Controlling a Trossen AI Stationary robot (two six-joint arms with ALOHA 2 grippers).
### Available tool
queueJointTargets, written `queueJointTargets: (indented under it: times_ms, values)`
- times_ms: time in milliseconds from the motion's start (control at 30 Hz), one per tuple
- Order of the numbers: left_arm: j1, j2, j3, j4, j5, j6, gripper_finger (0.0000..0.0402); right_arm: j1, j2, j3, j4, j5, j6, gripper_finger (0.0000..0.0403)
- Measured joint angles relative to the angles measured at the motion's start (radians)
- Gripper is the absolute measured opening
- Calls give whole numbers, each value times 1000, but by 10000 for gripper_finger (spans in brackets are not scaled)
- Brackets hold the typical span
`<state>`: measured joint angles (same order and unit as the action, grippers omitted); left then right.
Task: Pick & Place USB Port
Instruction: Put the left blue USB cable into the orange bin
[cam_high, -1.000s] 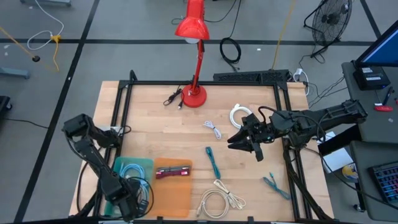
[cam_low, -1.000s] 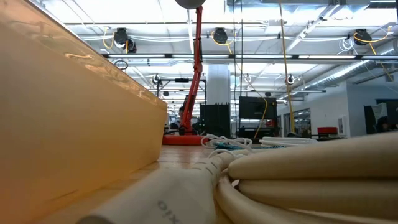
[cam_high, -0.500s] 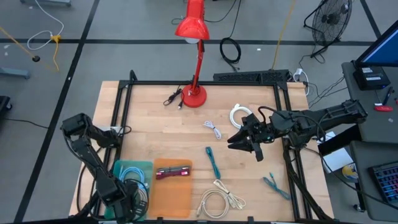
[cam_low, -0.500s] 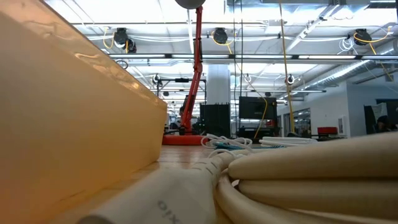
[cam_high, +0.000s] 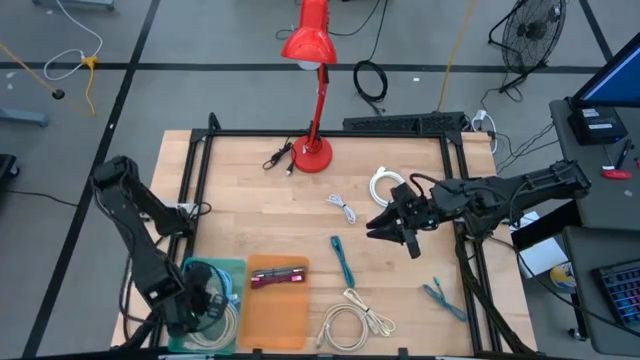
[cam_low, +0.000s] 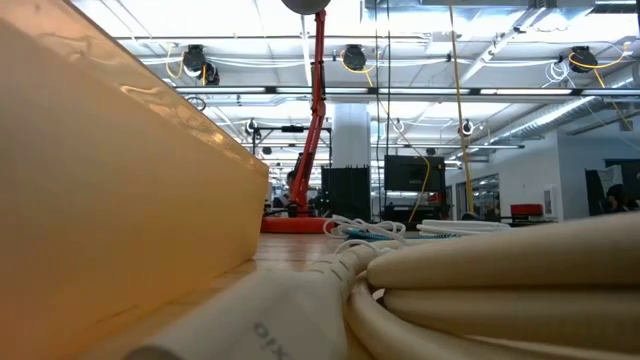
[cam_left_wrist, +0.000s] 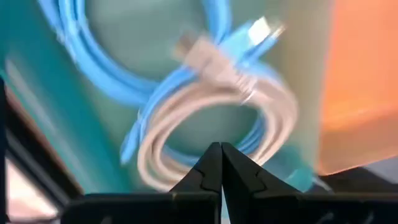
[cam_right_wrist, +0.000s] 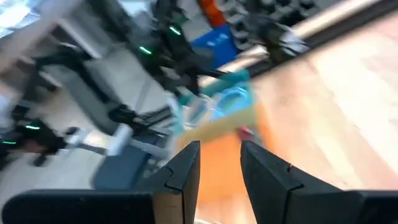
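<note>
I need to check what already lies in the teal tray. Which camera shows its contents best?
The left wrist view: a blue cable and a white cable fill the frame, coiled in the teal tray. The high view shows the tray partly covered by the left claw. The right wrist view shows it blurred; the low view, not at all.

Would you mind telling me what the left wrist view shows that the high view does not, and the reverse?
Only the left wrist view shows the left claw with its tips together, and the white cable coiled over the blue cable. Only the high view shows the red lamp, the right claw and loose cables on the table. Both show the teal tray beside the orange tray.
</note>
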<state>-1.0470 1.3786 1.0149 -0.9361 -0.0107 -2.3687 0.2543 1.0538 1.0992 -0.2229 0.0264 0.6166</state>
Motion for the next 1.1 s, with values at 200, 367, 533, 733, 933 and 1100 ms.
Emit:
queueJointTargets:
  times_ms: [200, 367, 533, 733, 933, 1100]
  values:
    - [20, -105, 0, -99, -298, 52, 4, -53, 0, 0, -154, 154, 37, 105]
    - [52, -170, 0, -143, -538, 167, 5, -150, 0, 0, -253, 188, 97, 105]
    - [107, -221, 0, -151, -716, 309, 5, -268, 6, 0, -380, 187, 136, 105]
    - [185, -259, 0, -105, -792, 552, 5, -360, 57, 0, -492, 181, 139, 105]
    - [277, -294, 0, -83, -645, 788, 6, -367, 158, 0, -520, 154, 121, 105]
    - [354, -326, 0, -63, -626, 910, 6, -368, 267, 0, -513, 97, 119, 105]
